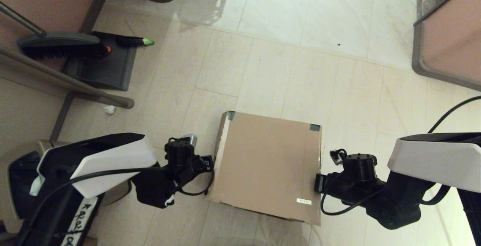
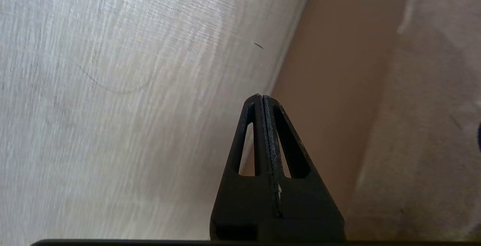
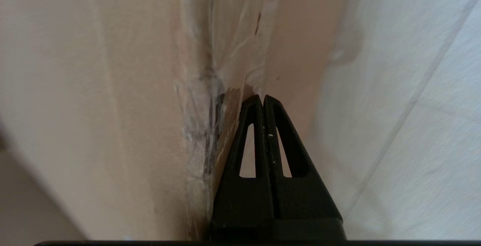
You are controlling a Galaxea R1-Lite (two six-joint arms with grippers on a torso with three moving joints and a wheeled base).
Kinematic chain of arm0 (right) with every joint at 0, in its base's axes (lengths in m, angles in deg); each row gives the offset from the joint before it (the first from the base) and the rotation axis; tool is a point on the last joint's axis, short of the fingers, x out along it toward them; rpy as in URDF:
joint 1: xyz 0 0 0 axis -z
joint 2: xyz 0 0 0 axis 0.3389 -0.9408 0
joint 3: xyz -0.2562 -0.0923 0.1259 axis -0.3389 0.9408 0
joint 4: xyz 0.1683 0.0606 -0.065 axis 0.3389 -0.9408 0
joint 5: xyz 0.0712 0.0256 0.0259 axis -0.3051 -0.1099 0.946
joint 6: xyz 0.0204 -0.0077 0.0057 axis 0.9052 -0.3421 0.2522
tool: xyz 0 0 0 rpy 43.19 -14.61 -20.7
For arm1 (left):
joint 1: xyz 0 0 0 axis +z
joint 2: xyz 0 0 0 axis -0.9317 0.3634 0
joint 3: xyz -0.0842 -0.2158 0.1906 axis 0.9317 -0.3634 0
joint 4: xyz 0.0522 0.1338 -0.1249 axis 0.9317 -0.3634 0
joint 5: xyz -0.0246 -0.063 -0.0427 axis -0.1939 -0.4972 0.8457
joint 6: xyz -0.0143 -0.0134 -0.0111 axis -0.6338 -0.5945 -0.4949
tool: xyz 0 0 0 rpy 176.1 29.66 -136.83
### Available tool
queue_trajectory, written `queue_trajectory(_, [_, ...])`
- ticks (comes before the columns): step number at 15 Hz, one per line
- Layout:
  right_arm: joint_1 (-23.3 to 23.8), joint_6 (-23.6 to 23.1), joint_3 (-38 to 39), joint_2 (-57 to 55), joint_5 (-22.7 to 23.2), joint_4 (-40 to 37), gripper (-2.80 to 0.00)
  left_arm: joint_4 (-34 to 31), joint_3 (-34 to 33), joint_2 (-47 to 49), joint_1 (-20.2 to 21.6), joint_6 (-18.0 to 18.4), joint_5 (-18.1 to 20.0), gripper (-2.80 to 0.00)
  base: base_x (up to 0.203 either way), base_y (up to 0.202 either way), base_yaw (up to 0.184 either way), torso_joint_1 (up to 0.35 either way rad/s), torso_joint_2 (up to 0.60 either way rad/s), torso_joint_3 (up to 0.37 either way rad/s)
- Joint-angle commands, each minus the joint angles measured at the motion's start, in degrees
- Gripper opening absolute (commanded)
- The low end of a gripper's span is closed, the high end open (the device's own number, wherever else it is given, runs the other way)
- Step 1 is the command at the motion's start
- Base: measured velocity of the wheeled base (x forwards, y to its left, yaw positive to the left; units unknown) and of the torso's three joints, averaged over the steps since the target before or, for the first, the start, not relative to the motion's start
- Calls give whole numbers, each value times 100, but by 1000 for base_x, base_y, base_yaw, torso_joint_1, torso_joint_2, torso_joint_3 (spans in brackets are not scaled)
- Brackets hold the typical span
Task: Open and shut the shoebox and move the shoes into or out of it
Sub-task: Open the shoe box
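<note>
The shoebox (image 1: 267, 165) sits on the floor (image 1: 300, 50), left claw (image 1: 209, 163) at its left side, right claw (image 1: 318, 182) at its right.

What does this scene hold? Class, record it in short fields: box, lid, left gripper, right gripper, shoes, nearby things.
box: brown cardboard shoebox on the tiled floor
lid: down, box closed
left gripper: shut, at the box's left side
right gripper: shut, tips at the box's right side edge
shoes: none in view
nearby things: dustpan and brush at far left
</note>
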Motion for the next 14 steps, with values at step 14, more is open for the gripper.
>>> queue_trajectory(14, [331, 803, 1514, 729, 564, 381, -280, -10, -911, -1213, -6, -80, -270, -280, 0, 0, 0, 0, 0, 0])
